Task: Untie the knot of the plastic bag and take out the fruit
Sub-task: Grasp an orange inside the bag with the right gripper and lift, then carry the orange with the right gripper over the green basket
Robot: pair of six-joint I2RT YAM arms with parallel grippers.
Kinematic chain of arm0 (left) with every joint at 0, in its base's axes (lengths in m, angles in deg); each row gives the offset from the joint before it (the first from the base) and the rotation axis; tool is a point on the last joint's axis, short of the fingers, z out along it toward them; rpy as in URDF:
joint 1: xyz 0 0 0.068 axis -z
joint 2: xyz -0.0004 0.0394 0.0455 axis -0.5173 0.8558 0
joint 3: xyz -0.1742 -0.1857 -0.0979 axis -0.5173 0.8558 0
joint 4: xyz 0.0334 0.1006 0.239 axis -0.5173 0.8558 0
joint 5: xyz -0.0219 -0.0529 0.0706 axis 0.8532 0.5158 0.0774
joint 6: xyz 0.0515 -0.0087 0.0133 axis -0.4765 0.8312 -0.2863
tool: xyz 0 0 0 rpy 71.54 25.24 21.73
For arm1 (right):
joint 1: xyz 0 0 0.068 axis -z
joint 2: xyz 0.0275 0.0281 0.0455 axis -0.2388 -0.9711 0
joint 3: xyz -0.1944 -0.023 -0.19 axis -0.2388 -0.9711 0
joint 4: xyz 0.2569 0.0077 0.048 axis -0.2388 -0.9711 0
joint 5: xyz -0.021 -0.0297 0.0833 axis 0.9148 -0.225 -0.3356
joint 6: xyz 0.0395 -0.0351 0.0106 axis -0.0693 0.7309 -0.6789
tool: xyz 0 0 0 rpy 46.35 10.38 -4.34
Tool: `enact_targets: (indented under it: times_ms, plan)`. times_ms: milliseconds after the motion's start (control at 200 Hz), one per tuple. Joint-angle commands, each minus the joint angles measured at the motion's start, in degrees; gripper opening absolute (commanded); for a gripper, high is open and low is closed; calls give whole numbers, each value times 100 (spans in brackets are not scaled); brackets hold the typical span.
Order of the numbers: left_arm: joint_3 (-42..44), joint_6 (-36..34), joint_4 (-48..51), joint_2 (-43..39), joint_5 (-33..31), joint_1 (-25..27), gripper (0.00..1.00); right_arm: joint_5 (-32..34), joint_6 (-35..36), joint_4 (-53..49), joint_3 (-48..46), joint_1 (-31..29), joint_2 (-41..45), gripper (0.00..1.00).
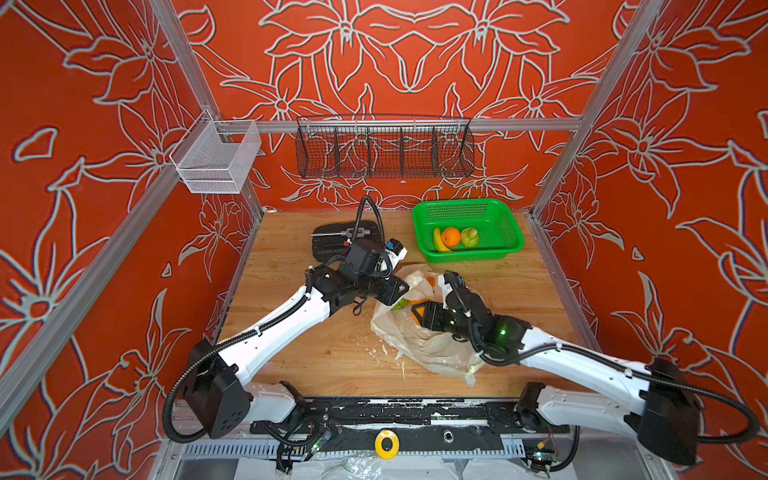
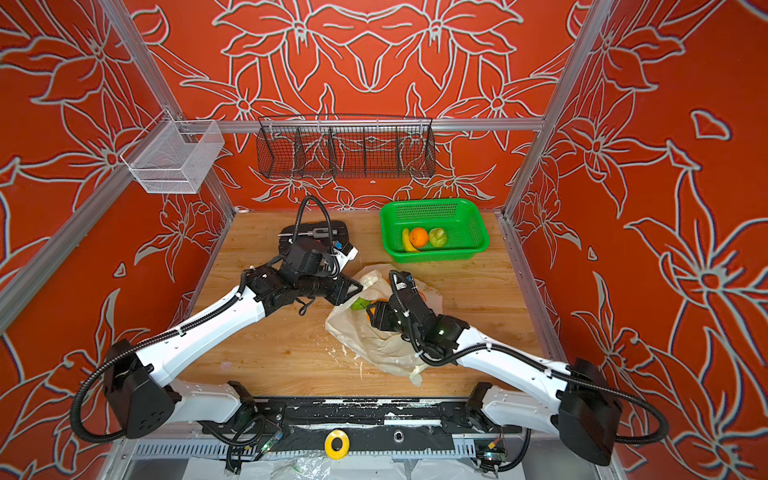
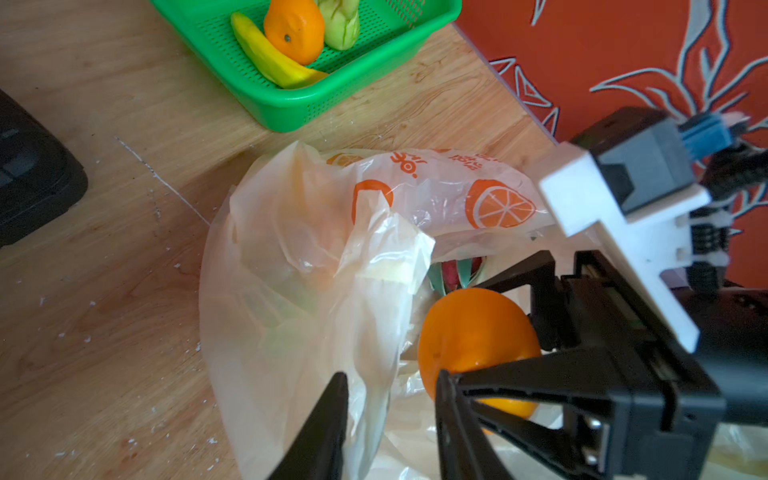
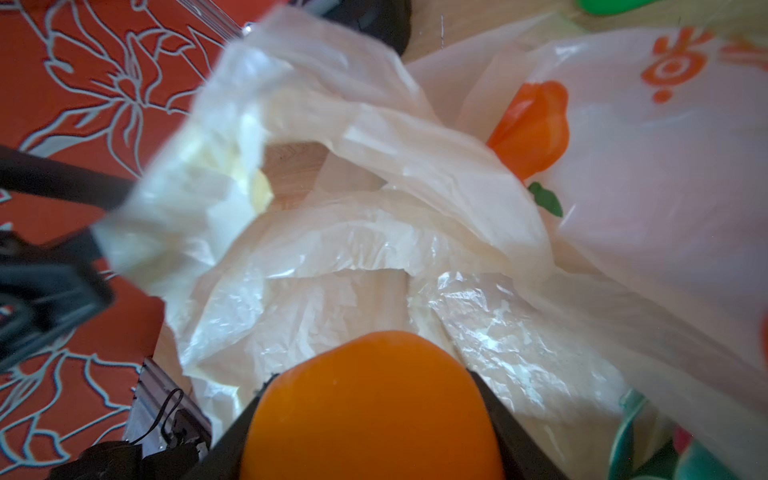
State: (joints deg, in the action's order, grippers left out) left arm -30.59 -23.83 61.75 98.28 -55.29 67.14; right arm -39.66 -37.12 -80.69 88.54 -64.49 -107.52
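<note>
My right fingers are clamped on an orange at the open mouth of the plastic bag, mid-tabletop. My left fingers stand parted, film slack between them. Note: lift straight up, clear of film, before swinging toward the green basket.

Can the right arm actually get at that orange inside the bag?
Yes, it seems so: the plastic bag lies open, and the right gripper holds the orange between its jaws.
</note>
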Motion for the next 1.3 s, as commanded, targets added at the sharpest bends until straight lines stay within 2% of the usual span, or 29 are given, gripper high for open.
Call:
enact_targets:
  times_ms: [0,160,330,405,626,706,971,1206,1296]
  plan:
    - [96,-150,-324,-219,338,-15,39,169,212,-426,114,23,328,64]
    - [214,-212,-506,-379,547,-26,48,420,416,-765,492,24,593,64]
    - [330,-265,-671,-543,737,-21,73,867,711,-967,952,139,727,64]
    - [331,-274,-671,-574,747,-21,81,962,784,-941,1126,309,704,64]
    - [331,-292,-645,-635,751,-18,97,802,1113,-855,1572,1065,382,65]
    - [331,-292,-645,-645,769,-13,100,553,1236,-866,1747,1436,186,65]
    - [313,-388,-579,-698,688,-13,98,-476,1367,-499,2250,2686,-792,65]
    - [313,-485,-512,-699,529,-13,98,-1132,1231,181,2673,3257,-1980,64]
    - [302,-495,-500,-690,519,-14,98,-1195,1226,289,2973,3358,-2474,63]
